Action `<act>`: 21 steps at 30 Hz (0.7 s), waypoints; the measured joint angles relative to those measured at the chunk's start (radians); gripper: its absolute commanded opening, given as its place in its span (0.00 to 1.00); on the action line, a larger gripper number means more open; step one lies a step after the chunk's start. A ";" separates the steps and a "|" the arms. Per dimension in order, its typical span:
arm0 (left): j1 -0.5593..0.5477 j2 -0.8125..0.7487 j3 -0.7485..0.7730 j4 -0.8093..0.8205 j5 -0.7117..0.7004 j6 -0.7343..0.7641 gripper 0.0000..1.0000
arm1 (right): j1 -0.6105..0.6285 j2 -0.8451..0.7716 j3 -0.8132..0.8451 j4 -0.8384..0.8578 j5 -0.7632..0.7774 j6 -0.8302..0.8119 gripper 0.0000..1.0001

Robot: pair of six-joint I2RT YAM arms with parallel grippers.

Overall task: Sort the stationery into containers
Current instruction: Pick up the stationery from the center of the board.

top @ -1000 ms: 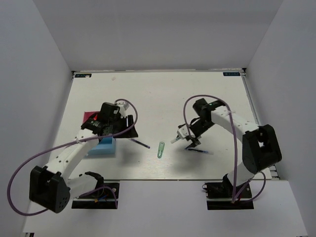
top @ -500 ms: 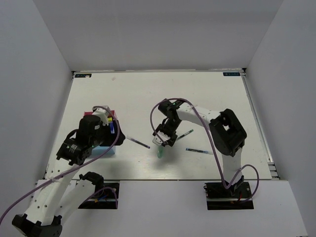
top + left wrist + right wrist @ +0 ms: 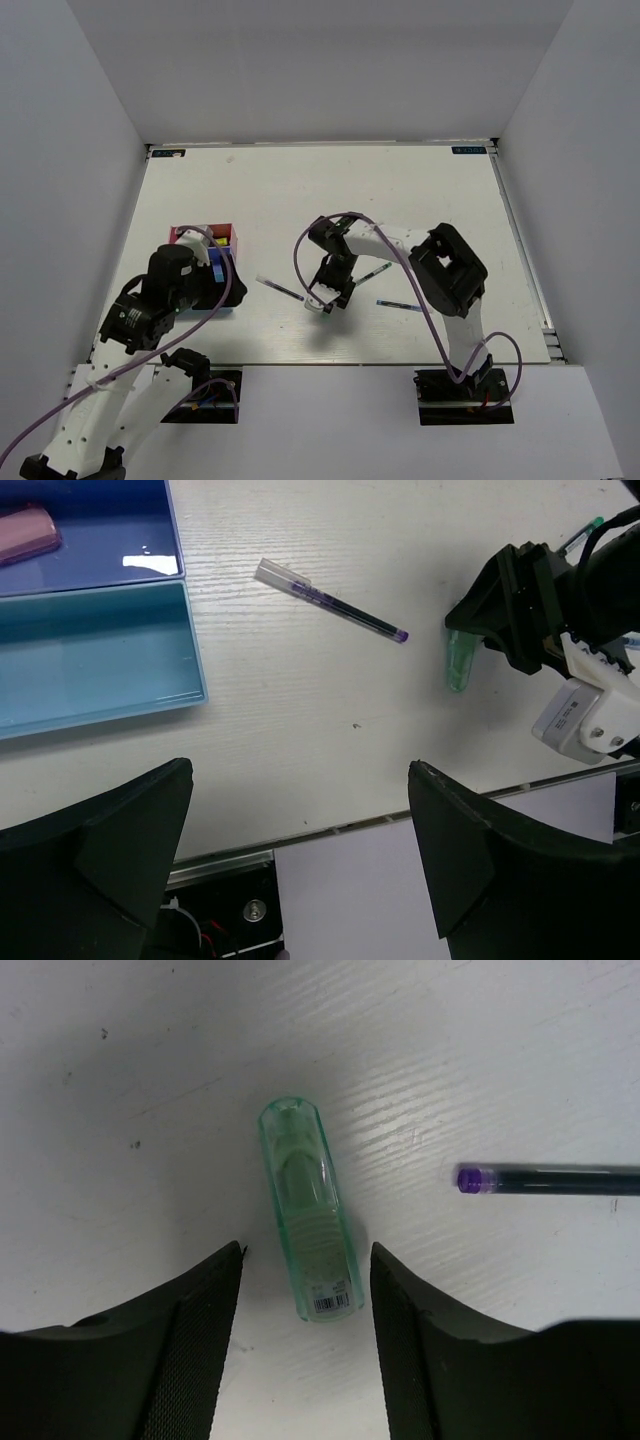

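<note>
The pale green clip (image 3: 308,1220) lies flat on the white table, and its lower end sits between the fingers of my right gripper (image 3: 305,1300), which is open and low over it. In the top view the right gripper (image 3: 325,298) covers the clip. A thin pen (image 3: 330,600) lies left of the clip (image 3: 460,660); its purple tip shows in the right wrist view (image 3: 545,1180). My left gripper (image 3: 300,860) is open, empty and raised near the table's front edge. The pink box (image 3: 205,238) holds items. A blue box (image 3: 90,530) and a light blue box (image 3: 95,650) adjoin it.
Two more thin pens lie right of the right gripper, one (image 3: 372,272) behind and one (image 3: 405,305) nearer the front. A pink item (image 3: 25,535) lies in the blue box. The table's front edge (image 3: 330,830) runs under the left gripper.
My right gripper has swung left from the pens and come down over the green clip. My left arm has pulled back from the boxes and risen.
</note>
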 measured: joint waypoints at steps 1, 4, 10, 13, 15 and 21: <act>0.000 -0.001 0.010 -0.006 0.000 0.000 0.99 | 0.003 -0.011 -0.016 0.017 0.002 0.001 0.54; 0.000 -0.005 0.035 -0.016 0.000 -0.003 0.99 | 0.010 -0.043 -0.062 0.064 0.014 0.003 0.49; 0.000 -0.027 0.051 -0.040 -0.006 -0.008 0.99 | 0.033 -0.109 -0.163 0.210 0.035 0.039 0.18; 0.000 -0.035 0.058 -0.058 -0.013 -0.010 0.99 | 0.038 -0.112 -0.167 0.252 0.037 0.061 0.10; 0.000 -0.035 0.068 -0.069 -0.014 -0.011 0.99 | 0.038 -0.107 -0.158 0.251 0.037 0.065 0.06; 0.000 -0.037 0.129 -0.087 -0.014 -0.014 0.99 | 0.038 -0.087 -0.105 0.196 0.031 0.167 0.02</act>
